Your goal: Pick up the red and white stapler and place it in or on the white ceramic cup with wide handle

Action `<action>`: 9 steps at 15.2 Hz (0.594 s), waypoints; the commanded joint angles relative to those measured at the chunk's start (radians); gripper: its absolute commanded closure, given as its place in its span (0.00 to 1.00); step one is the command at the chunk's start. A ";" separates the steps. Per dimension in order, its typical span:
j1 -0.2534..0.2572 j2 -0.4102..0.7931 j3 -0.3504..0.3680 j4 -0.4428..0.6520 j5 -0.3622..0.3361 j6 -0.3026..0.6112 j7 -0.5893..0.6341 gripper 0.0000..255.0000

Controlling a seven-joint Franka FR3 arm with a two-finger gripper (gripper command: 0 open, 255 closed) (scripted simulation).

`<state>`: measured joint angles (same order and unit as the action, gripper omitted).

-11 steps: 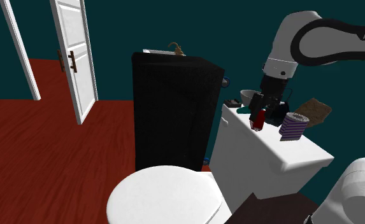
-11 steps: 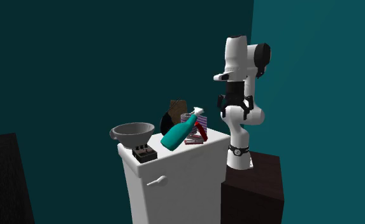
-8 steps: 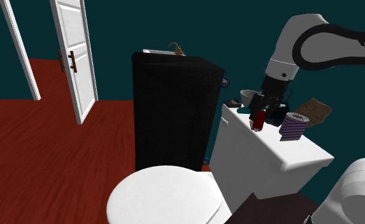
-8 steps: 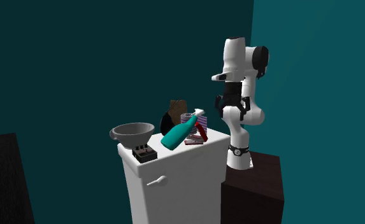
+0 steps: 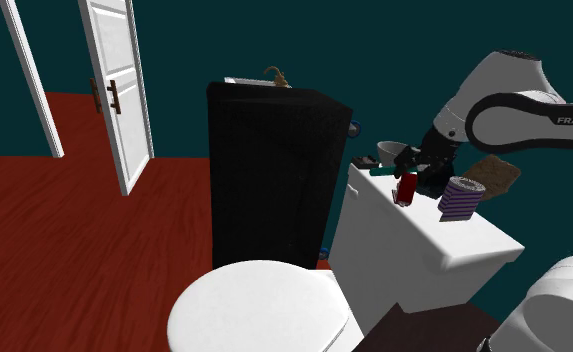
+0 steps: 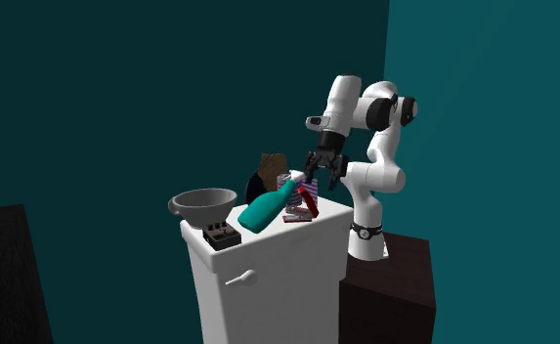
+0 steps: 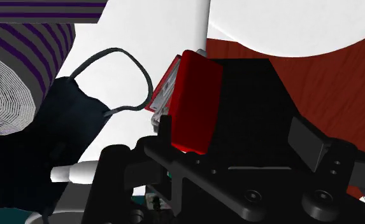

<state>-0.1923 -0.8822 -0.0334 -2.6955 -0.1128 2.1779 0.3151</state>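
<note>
Approach stage, by every sign. Pincer (image 6: 323,182) released, jaws standing apart, tilted down over the white toilet tank (image 5: 414,240). Right beneath its tips, red and white stapler (image 5: 406,188), standing up at a lean on the tank lid, red face looming large in the wrist view with a pale strip down one side. No squeeze to be seen. Touching or just clear of it? Impossible to say from these angles. Nothing lifted, then, with the stapler's foot down on the tank.

Just beside the pincer, a purple-and-white striped tub (image 5: 461,197) and a black pouch (image 7: 60,140) with a looped cord, both crowding the grab. Worth minding on the way in.

And the target? Pale, wide-mouthed cup (image 6: 204,207), open side up, well apart from the pincer at the tank's opposite end. Between the two, a teal spray bottle (image 6: 268,208) slanting across the likely route. Probably a case for going up and over rather than straight along.

So, on the tally: reach as good as made. Clamp, lift, carry past the bottle and drop into the cup all yet to come. Early days.
</note>
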 commanded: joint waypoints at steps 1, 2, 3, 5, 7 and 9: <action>-0.058 -0.033 -0.011 -0.062 -0.036 0.124 0.036 0.00; -0.074 -0.038 -0.013 -0.076 -0.044 0.155 0.046 0.00; -0.075 -0.026 -0.014 -0.082 -0.046 0.173 0.047 0.00; -0.078 -0.001 -0.016 -0.094 -0.049 0.209 0.048 0.00; -0.081 0.025 -0.019 -0.104 -0.054 0.246 0.050 0.00; -0.084 0.053 -0.021 -0.113 -0.058 0.283 0.052 0.00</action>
<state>-0.2749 -0.8418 -0.0532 -2.8030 -0.1684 2.4415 0.3660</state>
